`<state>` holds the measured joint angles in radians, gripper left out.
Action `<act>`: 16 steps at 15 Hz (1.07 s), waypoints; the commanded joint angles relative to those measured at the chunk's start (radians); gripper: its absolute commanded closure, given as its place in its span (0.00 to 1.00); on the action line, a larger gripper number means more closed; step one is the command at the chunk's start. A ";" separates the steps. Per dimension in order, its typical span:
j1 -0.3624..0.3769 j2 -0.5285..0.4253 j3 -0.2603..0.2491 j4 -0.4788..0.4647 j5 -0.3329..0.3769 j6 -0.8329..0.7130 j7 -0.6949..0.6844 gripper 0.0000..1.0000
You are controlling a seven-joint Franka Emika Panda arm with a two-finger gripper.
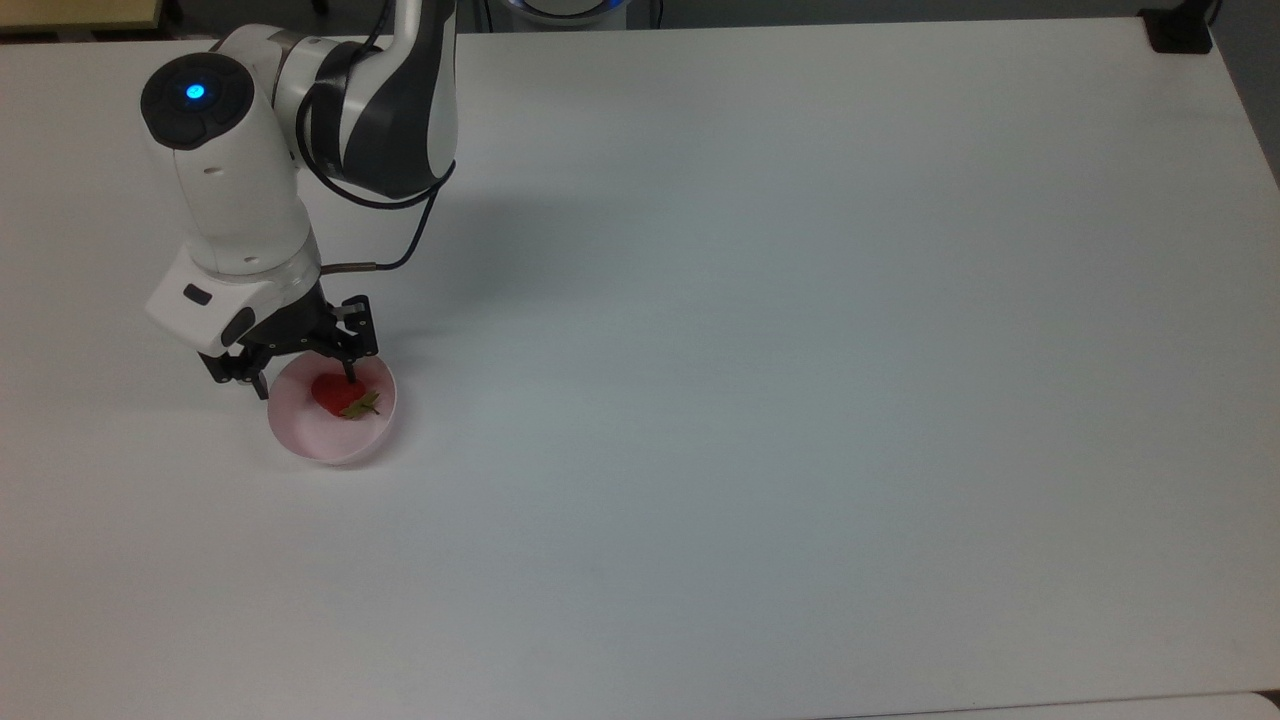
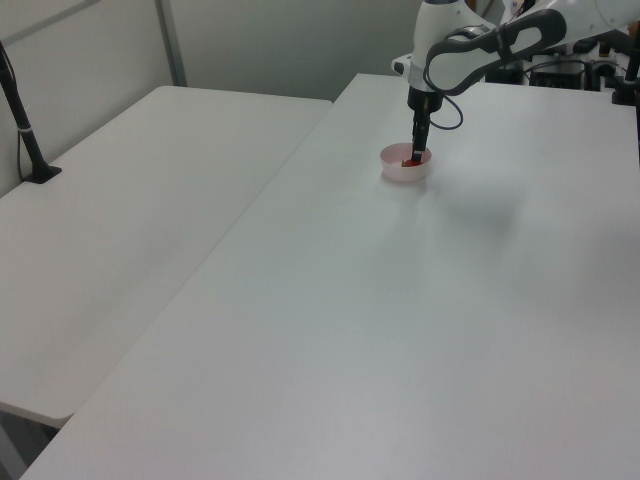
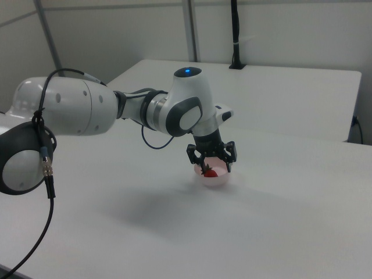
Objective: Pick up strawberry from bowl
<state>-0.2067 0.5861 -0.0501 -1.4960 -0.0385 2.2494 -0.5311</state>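
1. Lying inside the bowl (image 1: 325, 440): the strawberry (image 1: 335, 393), red, with its green leafy end pointing to the top view's lower right.
2. Showing in the right view as a small red spot (image 3: 213, 172) inside the pink bowl (image 3: 214, 181), and in the left view as a bit of red (image 2: 409, 161) above the bowl's rim (image 2: 404, 172).
3. Sitting on the white table (image 1: 800, 350), near the top view's left side, the bowl standing upright.
4. Hanging right over the bowl: the gripper (image 1: 305, 382), fingers spread wide apart, holding nothing.
5. Dipping into the bowl at the strawberry's top edge in the top view: one fingertip (image 1: 349, 378). Touching or not, cannot tell.
6. Sitting at the bowl's rim on the top view's left: the other fingertip (image 1: 262, 386).
7. Pointing down at the bowl in the right view too, the gripper (image 3: 214, 168) with its two black fingers on either side of the red spot.
8. Reaching in from the top view's upper left: the white and grey arm (image 1: 300, 130), with a blue light glowing on top.
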 commanded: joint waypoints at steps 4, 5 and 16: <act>0.003 0.006 0.006 0.000 -0.012 0.006 -0.032 0.18; 0.003 0.018 0.006 0.000 -0.017 0.006 -0.032 0.18; 0.003 0.008 0.015 0.010 -0.020 -0.002 -0.030 0.35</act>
<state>-0.2042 0.6130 -0.0415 -1.4917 -0.0494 2.2495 -0.5458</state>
